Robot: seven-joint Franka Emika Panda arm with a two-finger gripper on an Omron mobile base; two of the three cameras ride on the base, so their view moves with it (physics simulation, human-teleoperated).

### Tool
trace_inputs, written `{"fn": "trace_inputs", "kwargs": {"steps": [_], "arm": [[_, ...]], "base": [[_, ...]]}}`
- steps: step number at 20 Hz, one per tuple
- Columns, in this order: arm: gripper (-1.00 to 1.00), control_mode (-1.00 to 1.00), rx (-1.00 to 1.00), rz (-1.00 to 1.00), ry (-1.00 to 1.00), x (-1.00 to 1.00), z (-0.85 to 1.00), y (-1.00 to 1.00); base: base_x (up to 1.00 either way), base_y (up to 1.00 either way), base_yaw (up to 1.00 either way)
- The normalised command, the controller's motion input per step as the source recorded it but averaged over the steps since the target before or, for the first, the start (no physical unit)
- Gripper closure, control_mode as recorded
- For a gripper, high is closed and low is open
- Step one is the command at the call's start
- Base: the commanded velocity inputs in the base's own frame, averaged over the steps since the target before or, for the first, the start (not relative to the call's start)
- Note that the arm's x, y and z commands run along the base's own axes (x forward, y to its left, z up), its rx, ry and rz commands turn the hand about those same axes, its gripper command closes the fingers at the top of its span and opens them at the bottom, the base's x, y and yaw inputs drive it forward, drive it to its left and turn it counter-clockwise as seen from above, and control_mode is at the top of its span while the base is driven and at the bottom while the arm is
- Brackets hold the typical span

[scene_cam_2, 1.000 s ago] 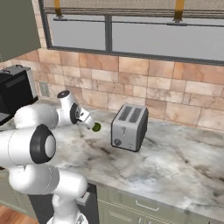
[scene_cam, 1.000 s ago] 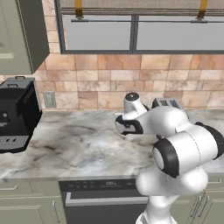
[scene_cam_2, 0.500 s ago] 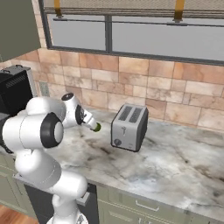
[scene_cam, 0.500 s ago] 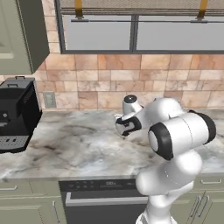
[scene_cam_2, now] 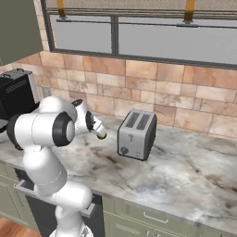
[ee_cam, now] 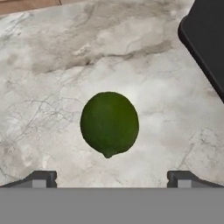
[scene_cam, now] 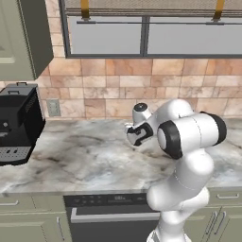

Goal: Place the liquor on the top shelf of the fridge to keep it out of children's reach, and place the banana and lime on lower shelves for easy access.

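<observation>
You see the lime [ee_cam: 109,124] in the hand view as a dark green, slightly oval fruit with a matte, finely dimpled skin and a small pointed tip toward the bottom of that view. It lies on the counter [ee_cam: 52,87], on bare stone, with nothing touching it. In the right base view a small green spot [scene_cam_2: 102,135] shows just at the end of the hand, above the counter's middle part, left of the toaster.

The gripper [ee_cam: 109,179] is wide open. Its two dark fingertips [ee_cam: 41,178] stand well apart at the bottom of the hand view, one on each side of the lime, and they hold nothing. The lime sits between them but farther along the view, and it touches neither tip.

The counter is pale marble with grey and brown veins, smooth and a little glossy. At the upper right corner of the hand view you see a flat black body with a rounded corner [ee_cam: 205,39]; I cannot tell what it is.

In the base views, the toaster [scene_cam_2: 135,134] is a boxy metal one with two slots, near the counter's back edge. The coffee machine [scene_cam: 16,124] is black and blocky, at the counter's left end. Behind them the wall [scene_cam: 104,90] is of rectangular tan and reddish tiles, under a wide window [scene_cam: 146,33]. An olive cabinet [scene_cam: 21,38] hangs at the upper left.
</observation>
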Motion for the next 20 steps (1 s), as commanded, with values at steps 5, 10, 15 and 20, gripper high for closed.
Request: {"fn": "trace_inputs", "kwargs": {"steps": [5,10,15,20], "arm": [[-1.00,-1.00,0.00,-0.04,0.00,0.27,-0.16,-0.04],[-1.00,-1.00,0.00,-0.03,0.00,0.27,-0.17,0.00],[-1.00,-1.00,0.00,-0.03,0.00,0.25,-0.20,-0.03],[-1.00,-1.00,0.00,-0.05,0.01,0.14,-0.22,-0.10]], "base": [[0.00,0.00,0.00],[0.00,0.00,0.00],[0.00,0.00,0.00],[0.00,0.00,0.00]]}}
